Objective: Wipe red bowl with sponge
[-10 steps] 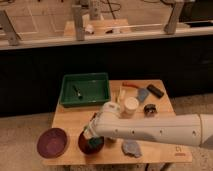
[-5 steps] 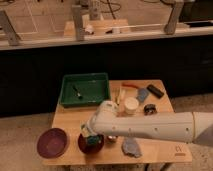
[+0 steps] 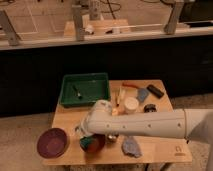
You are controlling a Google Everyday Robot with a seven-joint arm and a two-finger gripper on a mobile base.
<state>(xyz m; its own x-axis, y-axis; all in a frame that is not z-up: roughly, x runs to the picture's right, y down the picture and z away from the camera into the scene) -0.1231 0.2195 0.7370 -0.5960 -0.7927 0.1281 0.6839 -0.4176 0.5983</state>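
The red bowl (image 3: 93, 144) sits on the front left part of the wooden table (image 3: 160, 150). A greenish sponge (image 3: 89, 145) lies inside it. My gripper (image 3: 86, 136) is above the back left edge of the bowl, at the end of my white arm (image 3: 145, 125), which comes in from the right. The wrist hides most of the gripper and the back of the bowl.
A dark maroon plate (image 3: 52, 142) lies left of the bowl at the table's corner. A green tray (image 3: 85, 90) stands at the back left. A white cup (image 3: 131, 105), a grey-blue cloth (image 3: 131, 147), a black object (image 3: 155, 91) and small utensils lie to the right.
My wrist has shifted slightly over the red bowl. The bowl and the other things have stayed in place, but the sponge has shifted left.
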